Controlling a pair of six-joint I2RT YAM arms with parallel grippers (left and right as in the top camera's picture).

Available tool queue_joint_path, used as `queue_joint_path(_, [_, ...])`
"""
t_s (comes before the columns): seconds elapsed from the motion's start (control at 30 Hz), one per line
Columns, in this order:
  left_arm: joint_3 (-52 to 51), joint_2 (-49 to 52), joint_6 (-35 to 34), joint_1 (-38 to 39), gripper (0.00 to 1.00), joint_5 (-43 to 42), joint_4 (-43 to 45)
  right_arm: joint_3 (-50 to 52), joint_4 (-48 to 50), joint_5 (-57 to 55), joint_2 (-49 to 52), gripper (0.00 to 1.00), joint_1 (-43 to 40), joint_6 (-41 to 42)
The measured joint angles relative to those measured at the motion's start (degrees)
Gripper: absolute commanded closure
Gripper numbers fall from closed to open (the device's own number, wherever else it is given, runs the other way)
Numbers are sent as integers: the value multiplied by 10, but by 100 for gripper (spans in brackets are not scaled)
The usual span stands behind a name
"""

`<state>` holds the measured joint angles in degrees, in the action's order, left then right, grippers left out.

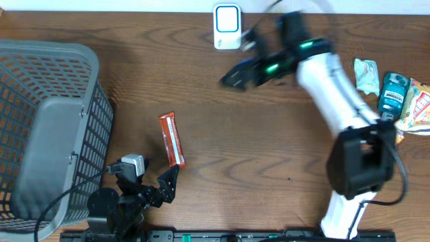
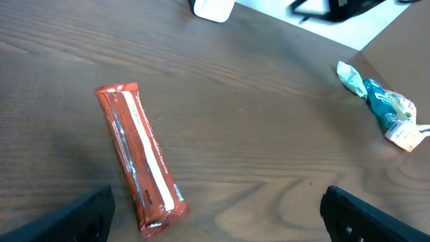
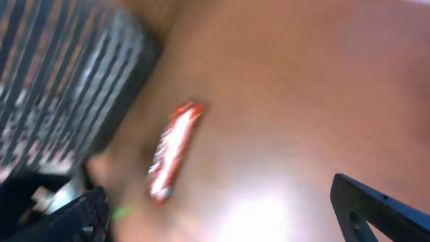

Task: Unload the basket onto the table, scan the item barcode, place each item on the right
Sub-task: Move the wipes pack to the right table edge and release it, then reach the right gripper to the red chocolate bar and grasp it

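The item, a red snack bar (image 1: pixel 171 139) with a white stripe, lies flat on the wooden table. It shows sharply in the left wrist view (image 2: pixel 138 158) and blurred in the right wrist view (image 3: pixel 171 151). The white scanner (image 1: pixel 227 25) with a blue screen stands at the table's far edge. My left gripper (image 1: pixel 164 185) is open just below the bar, with nothing between its fingers (image 2: pixel 363 215). Off to the right of the scanner my right gripper (image 1: pixel 235 75) hovers open and empty, far from the bar.
A grey wire basket (image 1: pixel 47 128) fills the left side of the table. Several snack packets (image 1: pixel 393 94) lie at the right edge, and a teal one (image 2: pixel 379 107) shows in the left wrist view. The right arm's white link (image 1: pixel 336 94) spans the right half.
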<state>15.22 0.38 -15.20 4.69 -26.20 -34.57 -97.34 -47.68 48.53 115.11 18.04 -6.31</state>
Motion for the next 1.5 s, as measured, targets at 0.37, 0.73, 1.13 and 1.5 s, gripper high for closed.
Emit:
queue_joint_path(0.37, [0, 0, 0, 0, 2, 0, 0, 18, 93, -266, 23, 73, 269, 147])
queue_joint_path(0.73, [0, 0, 0, 0, 2, 0, 0, 19, 205, -252, 100, 99, 299, 247])
queue_joint_path(1.13, [0, 0, 0, 0, 2, 0, 0, 24, 60, -231, 122, 99, 288, 214])
queue_joint_path(1.5, [0, 0, 0, 0, 2, 0, 0, 24, 98, -235, 122, 93, 294, 190])
